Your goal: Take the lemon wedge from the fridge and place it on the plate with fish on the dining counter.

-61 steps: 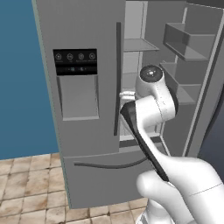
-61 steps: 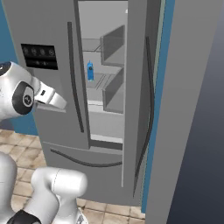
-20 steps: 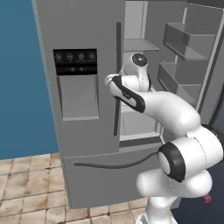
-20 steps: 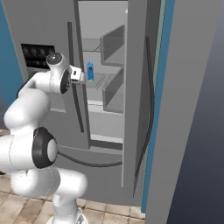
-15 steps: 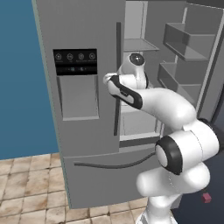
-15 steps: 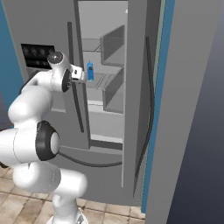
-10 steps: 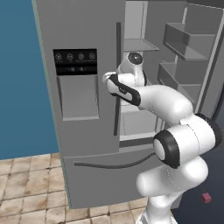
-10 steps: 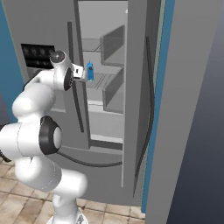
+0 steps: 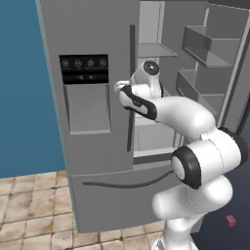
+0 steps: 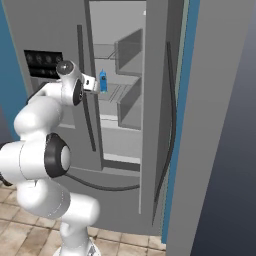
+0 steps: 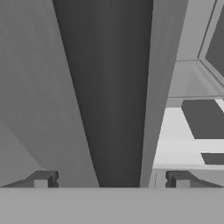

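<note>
Arm stretched up to the open fridge [image 9: 97, 122], hand at the door edge.
Against the frame from three seconds back, the arm has unfolded and the hand has risen toward the shelves. The fingers [image 11: 41, 178] stand wide apart, holding nothing, straddling the dark door handle. A blue bottle [image 10: 103, 81] sits on a shelf just past the hand; I cannot make out the lemon.
</note>
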